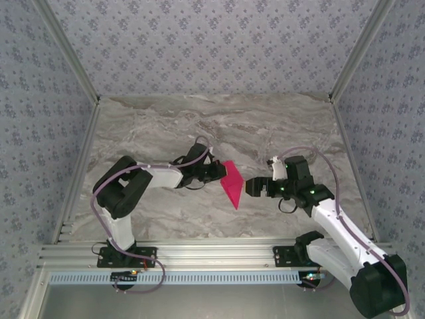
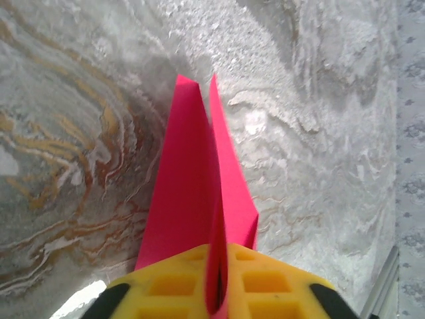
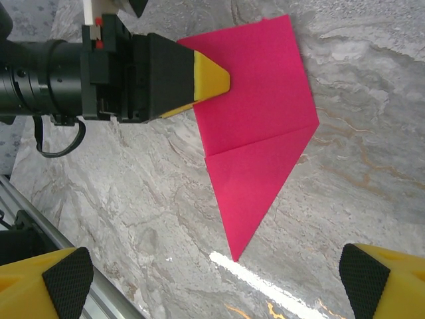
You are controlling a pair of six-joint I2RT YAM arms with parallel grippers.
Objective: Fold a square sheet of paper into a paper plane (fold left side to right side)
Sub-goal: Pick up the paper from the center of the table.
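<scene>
So the black, yellow-tipped left gripper (image 1: 217, 171) is clamping down on the thin magenta-pink paper plane (image 1: 231, 183), a half-finished pointed kite shape with a crease running across it. It's sitting right in the middle of the overhead frame, over the grey marble-look tabletop (image 1: 265, 126). In the left wrist view the yellow pads (image 2: 166, 286) are squeezing together at the bottom of the frame, with the paper's edge sandwiched in the slit between them and two pink layers fanning up toward the top. Looks like it's gripping there to pin the layers together so the fold doesn't spring open.

The matching black and yellow right gripper (image 1: 250, 187) is hanging just right of the paper with its jaws spread wide and nothing in them. In its own wrist view the fingers are sitting in the two bottom corners, with the plane's sharp tip pointing down between them. It's probably lining up to catch the loose side while the other gripper anchors it.

Can't tell whether the paper is touching the table or floating a bit above it.
</scene>
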